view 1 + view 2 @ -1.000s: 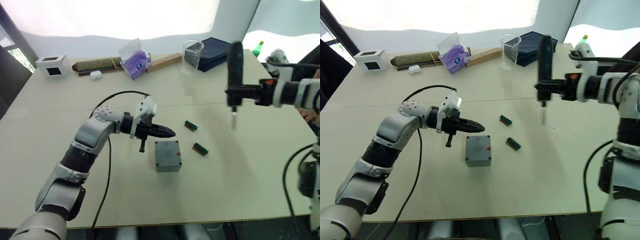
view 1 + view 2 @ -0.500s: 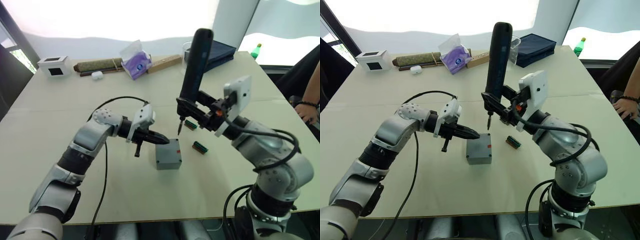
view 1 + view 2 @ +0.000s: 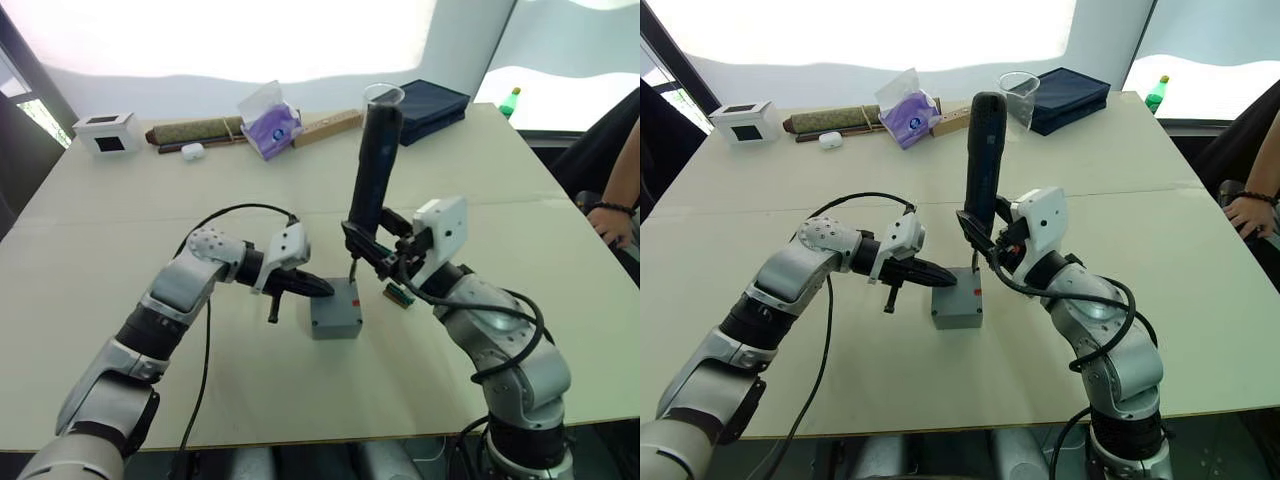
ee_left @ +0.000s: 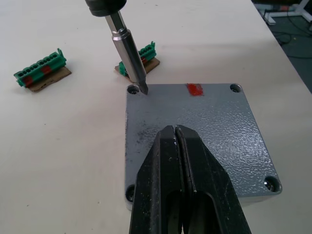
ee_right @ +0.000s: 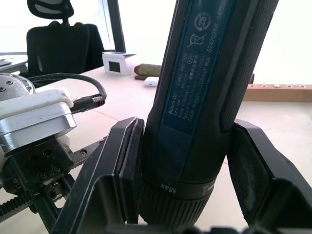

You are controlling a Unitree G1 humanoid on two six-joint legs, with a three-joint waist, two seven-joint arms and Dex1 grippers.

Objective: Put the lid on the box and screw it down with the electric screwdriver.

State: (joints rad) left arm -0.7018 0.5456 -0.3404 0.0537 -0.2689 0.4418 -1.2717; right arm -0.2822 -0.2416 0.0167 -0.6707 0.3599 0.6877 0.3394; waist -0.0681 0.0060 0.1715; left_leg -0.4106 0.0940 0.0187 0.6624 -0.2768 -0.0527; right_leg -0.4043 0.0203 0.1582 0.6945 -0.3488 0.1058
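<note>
Table [image 3: 90, 250]: pale top, clutter along the far edge — white box with a black window [image 3: 104, 131], purple packet [image 3: 270, 127], clear cup [image 3: 384, 95], dark navy case [image 3: 432, 103].
Left arm: reaching in from the robot's left, elbow bent, forearm running across toward the middle of the table, a black cable looping over it.
Left gripper [image 4: 175, 130]: fingers pressed together with nothing between them, tips lying over the lid's near-middle; whether they press down on it, I cannot tell.
Lid [image 4: 204, 122]: grey, textured, sitting square on the box, red mark near one edge, screw recesses at its corners.
Box [image 3: 336, 322]: grey, at mid-table, between the two grippers.
Electric screwdriver [image 3: 982, 150]: long and black, held nearly upright, leaning slightly away from the robot; its metal bit [image 4: 130, 62] comes down right at one corner recess of the lid.
Right gripper [image 5: 187, 161]: clamped on the electric screwdriver's lower barrel, one finger on each side.
Right arm: elbow bent sharply, forearm angled up and inward, white wrist block turned toward the camera.
Green connectors [image 4: 39, 74]: two, on the table just to the right of the box, apart from it.
Person's hand [image 3: 608, 220]: at the table's right edge.
</note>
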